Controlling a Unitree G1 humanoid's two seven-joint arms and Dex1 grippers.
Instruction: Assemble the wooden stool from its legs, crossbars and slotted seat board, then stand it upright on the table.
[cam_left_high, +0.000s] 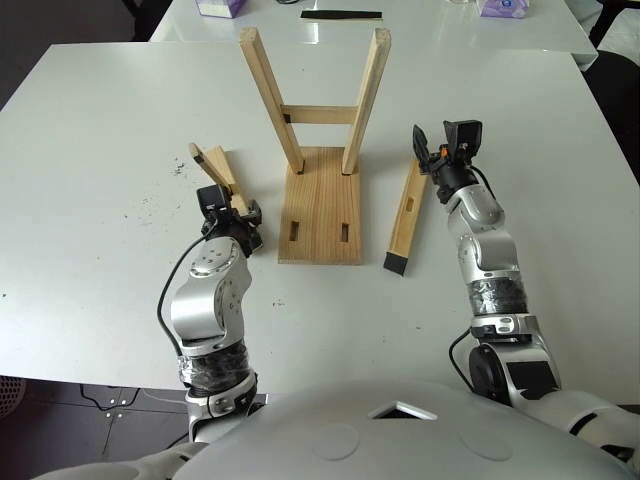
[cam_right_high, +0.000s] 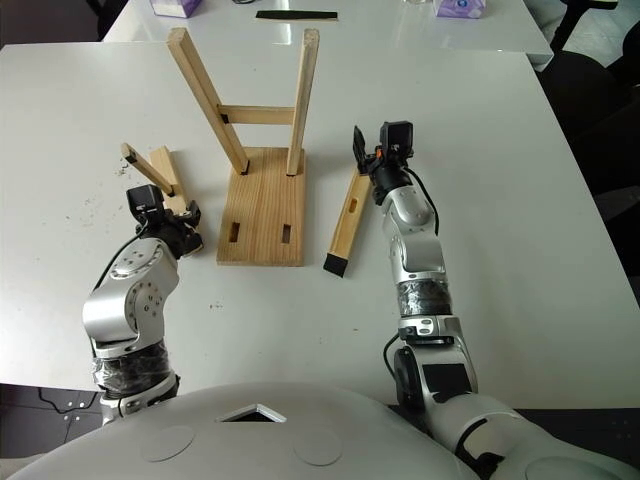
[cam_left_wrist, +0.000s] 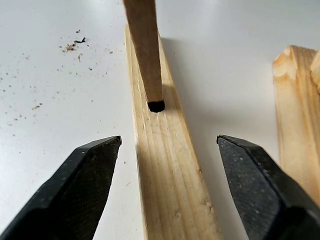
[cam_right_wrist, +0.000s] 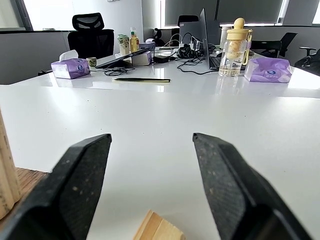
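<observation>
The seat board (cam_left_high: 322, 205) lies flat at the centre of the table (cam_left_high: 100, 150), well in from every edge, with its long axis running away from you. It is pale, grained wood. Two legs (cam_left_high: 270, 100) joined by a crossbar (cam_left_high: 320, 114) rise from its far slots, splaying apart toward the top. A loose leg (cam_left_high: 405, 218) lies just right of the board, near parallel, dark cap toward you. The right gripper (cam_right_wrist: 152, 136) hangs released over its far end. The left gripper (cam_left_wrist: 169, 142), jaws spread, straddles another leg (cam_left_wrist: 165, 165) left of the board without touching it. Broad white tabletop flanks both arms.
</observation>
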